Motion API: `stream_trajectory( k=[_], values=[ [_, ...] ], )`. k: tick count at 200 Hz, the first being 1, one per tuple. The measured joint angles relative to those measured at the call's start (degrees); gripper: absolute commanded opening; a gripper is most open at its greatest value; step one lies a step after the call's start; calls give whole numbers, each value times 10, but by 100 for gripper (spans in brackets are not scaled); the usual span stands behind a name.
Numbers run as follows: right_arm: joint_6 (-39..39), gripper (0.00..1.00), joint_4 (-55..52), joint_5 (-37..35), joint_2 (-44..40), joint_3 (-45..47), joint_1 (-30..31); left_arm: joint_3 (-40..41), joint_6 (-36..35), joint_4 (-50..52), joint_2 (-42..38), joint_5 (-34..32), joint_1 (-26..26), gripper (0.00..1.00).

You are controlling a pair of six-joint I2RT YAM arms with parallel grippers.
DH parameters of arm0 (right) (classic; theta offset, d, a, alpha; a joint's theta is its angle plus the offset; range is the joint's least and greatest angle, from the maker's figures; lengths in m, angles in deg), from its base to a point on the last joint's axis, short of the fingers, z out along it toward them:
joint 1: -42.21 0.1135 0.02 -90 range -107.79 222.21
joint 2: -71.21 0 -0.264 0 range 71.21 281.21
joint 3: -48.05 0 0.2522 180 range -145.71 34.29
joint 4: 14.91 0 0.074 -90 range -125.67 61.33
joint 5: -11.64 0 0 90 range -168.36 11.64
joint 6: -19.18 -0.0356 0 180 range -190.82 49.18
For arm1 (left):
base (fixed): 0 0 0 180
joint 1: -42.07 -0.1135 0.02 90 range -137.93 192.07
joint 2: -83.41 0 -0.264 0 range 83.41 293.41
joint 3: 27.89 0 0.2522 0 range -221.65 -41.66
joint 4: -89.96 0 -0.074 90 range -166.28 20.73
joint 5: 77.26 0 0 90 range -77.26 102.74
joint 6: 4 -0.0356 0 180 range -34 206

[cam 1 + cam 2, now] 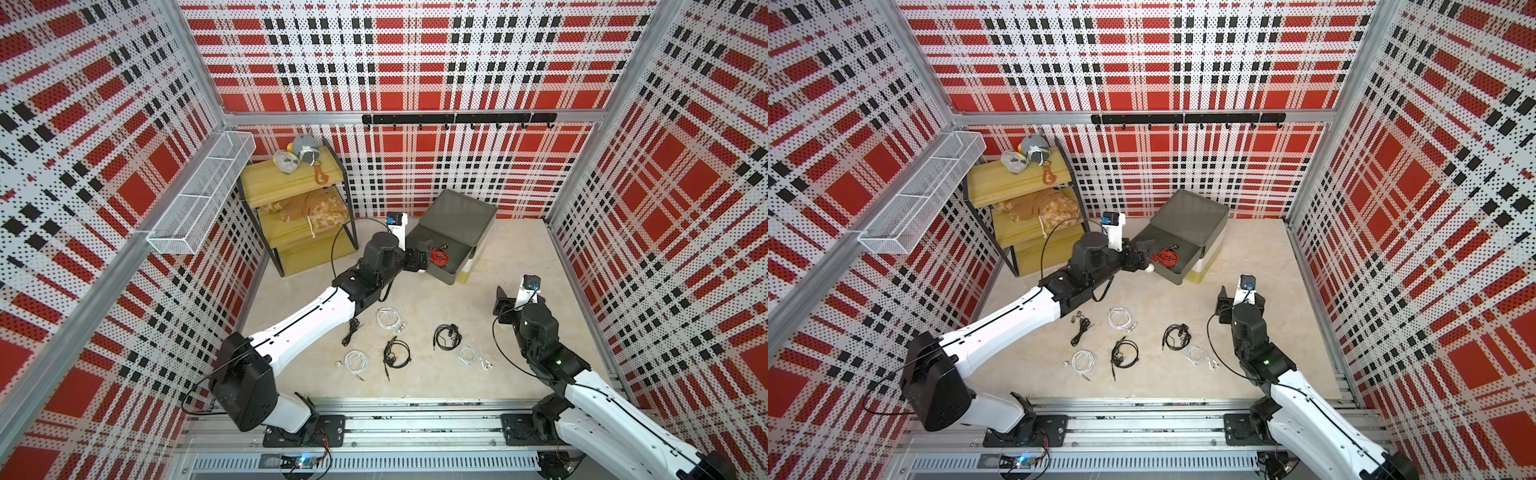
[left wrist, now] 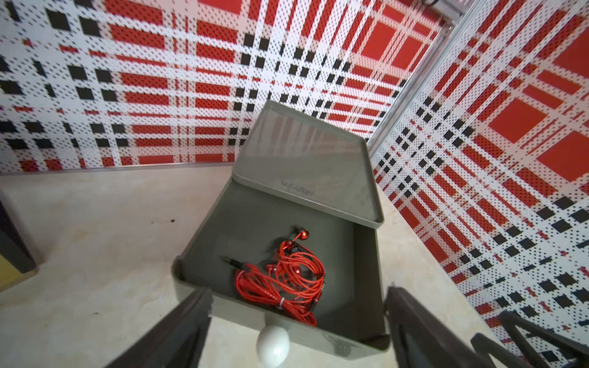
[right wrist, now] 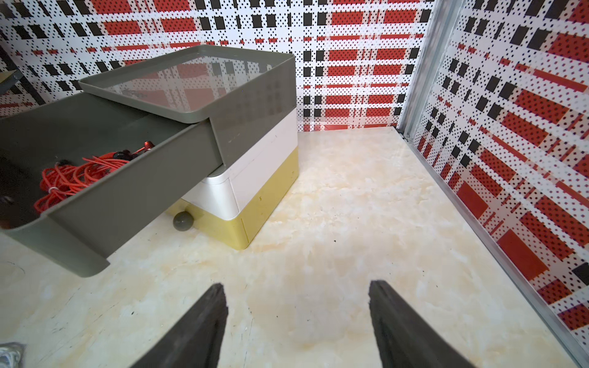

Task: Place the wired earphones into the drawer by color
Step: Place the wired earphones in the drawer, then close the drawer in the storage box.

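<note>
While the left end effector [image 2: 298, 291] is hanging over the front of the pulled-out dark grey drawer [image 2: 366, 270], its jaws are standing wide apart and gripping nothing. The drawer's white ball knob [image 2: 273, 347] is sitting between the two fingers [image 2: 191, 318], touching neither. Just beyond the fingertips, the red wired earphones [image 2: 287, 274] are lying in a loose tangle on the drawer's floor, near its front wall; whether this is one bundle or two I cannot tell. The cabinet [image 1: 461, 212] is standing toward the back of the surface [image 1: 415, 386], and its white and mustard yellow drawers are looking pushed in.

Nearer the robot's bases, six more bundles are lying on the surface, none touching another and none touching an end effector. From the left these are the first black bundle [image 1: 351, 330], just beside the left forearm, then the front white bundle [image 1: 356, 360], the rear white bundle [image 1: 388, 318], the middle black bundle [image 1: 397, 353], the right black bundle [image 1: 446, 336] and the right white bundle [image 1: 467, 355].

Furthest right, the right end effector [image 3: 298, 286] is hovering over bare surface near the cabinet's front corner, its jaws standing apart and holding nothing. The earphones are lying well clear of it.
</note>
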Motion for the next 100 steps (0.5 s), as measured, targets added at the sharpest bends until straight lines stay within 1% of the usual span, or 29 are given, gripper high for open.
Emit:
stream_trajectory(
  k=[5, 54, 72, 100],
  values=[
    [-2, 77, 0, 4, 6, -3, -2, 16, 6, -8, -12, 2, -3, 100],
    [-12, 77, 0, 36, 60, -18, -24, 186, 52, -88, -118, 38, -36, 99],
    [-12, 77, 1, 43, 64, -18, -29, 227, 66, -106, -136, 45, -44, 99],
    [-12, 77, 19, 52, 63, -10, -31, 265, 89, -133, -142, 50, -50, 99]
  ],
)
